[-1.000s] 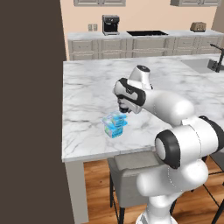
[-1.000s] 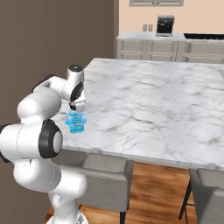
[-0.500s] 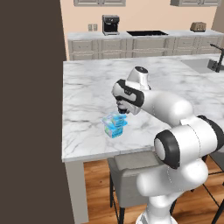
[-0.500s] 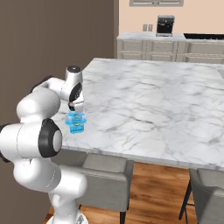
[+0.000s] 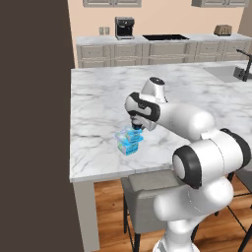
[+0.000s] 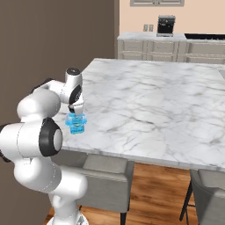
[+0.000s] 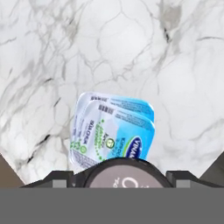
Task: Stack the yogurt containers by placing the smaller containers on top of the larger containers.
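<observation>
One marble island counter [image 5: 98, 103] spans the kitchen, with cabinets and one coffee machine [image 5: 124, 27] far behind. Near its front edge sit two stacked light-blue yogurt packs [image 7: 114, 131]. One small dark cup [image 7: 125, 174] with a pale lid sits between the gripper's [image 5: 136, 127] widely spread fingers, directly above the packs.
</observation>
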Controlling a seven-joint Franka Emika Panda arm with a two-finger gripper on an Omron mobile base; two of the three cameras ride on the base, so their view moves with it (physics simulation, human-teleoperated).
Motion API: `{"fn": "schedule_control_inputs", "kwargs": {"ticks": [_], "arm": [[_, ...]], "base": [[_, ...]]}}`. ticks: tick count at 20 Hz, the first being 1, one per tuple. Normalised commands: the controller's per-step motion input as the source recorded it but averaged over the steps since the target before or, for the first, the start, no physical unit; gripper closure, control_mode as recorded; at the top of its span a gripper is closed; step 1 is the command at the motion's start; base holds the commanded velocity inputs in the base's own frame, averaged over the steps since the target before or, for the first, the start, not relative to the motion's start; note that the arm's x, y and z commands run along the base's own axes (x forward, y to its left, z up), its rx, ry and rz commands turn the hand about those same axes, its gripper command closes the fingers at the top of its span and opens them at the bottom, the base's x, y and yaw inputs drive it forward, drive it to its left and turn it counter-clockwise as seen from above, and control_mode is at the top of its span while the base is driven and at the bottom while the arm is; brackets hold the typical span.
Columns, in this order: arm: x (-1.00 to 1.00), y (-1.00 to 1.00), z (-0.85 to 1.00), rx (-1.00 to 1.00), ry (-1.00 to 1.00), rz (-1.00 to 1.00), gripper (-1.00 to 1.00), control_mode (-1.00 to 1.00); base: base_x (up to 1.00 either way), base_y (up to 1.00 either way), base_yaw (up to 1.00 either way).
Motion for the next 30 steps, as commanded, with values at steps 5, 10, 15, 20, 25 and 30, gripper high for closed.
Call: {"fn": "schedule_control_inputs", "kwargs": {"ticks": [5,10,15,20,25,30], "arm": [[0.04,0.0,-0.01,0.0,0.0,-0.02,1.0,-1.0],[0.09,0.0,-0.01,0.0,0.0,-0.02,1.0,-1.0],[0.11,0.0,-0.05,0.0,0.0,-0.02,1.0,-1.0],[0.06,0.0,-0.06,0.0,0.0,-0.02,1.0,-1.0],[0.02,0.02,-0.08,0.0,0.0,-0.02,1.0,-1.0],[0.03,0.03,-0.08,0.0,0.0,-0.02,1.0,-1.0]], "base": [[0.0,0.0,0.0],[0.0,0.0,0.0],[0.0,0.0,0.0],[0.0,0.0,0.0],[0.0,0.0,0.0],[0.0,0.0,0.0]]}}
